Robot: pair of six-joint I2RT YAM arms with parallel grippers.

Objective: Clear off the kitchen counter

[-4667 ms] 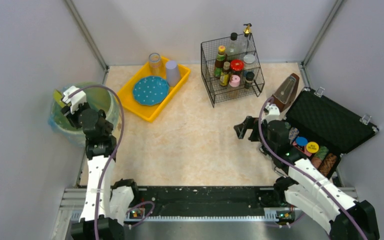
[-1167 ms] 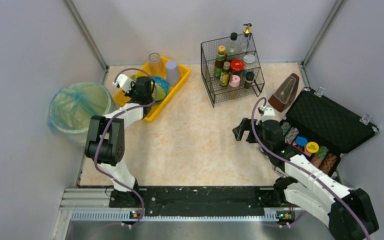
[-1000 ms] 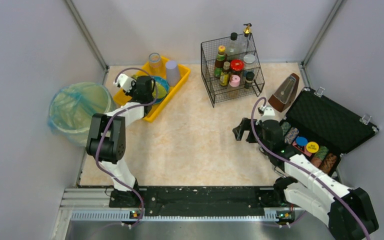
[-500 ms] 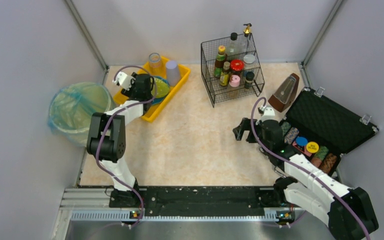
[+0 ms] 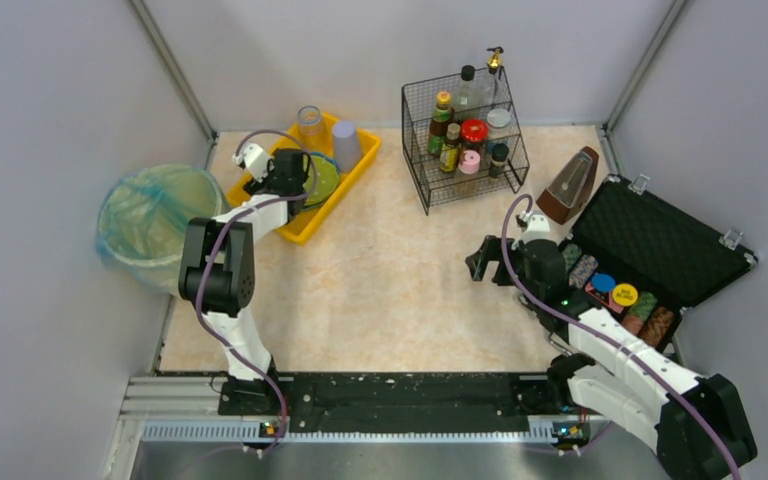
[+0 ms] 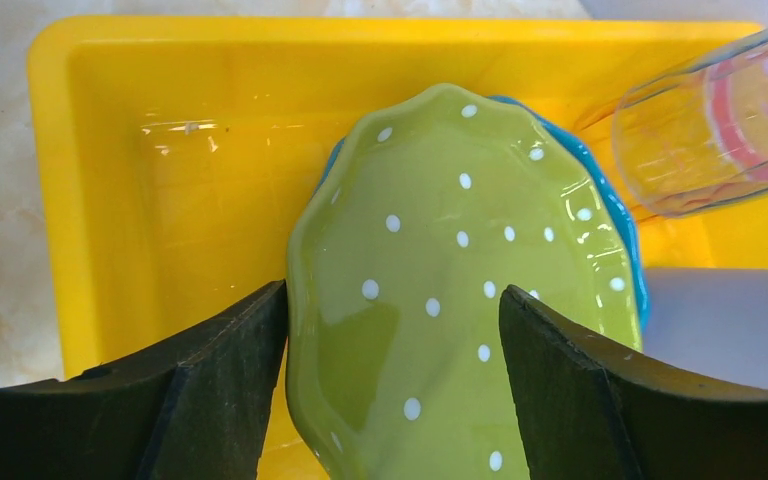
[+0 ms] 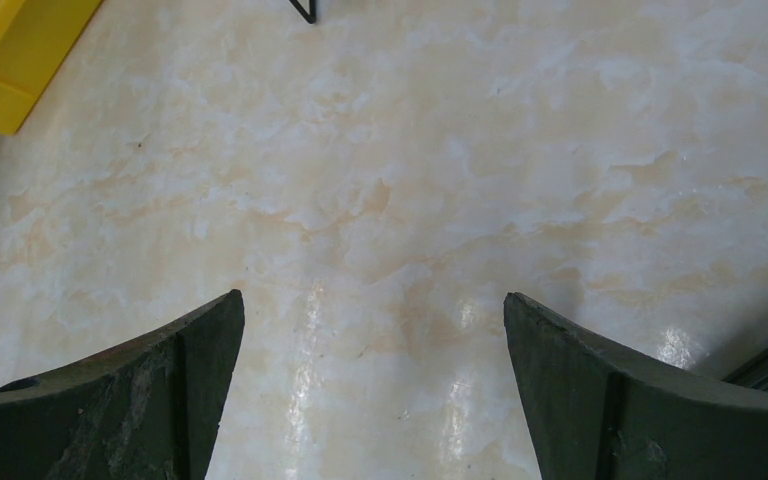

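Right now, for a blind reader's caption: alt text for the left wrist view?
A green dotted plate lies on a blue plate in a yellow tray, framed by the open left gripper. A clear glass shows at upper right.

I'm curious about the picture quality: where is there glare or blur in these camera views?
Left wrist view: white glare streaks on the glossy green plate and on the yellow tray floor; the glass at upper right looks soft. Right wrist view: bright sheen patches on the kitchen counter between the dark fingers. Top view: even light, only soft shadows.
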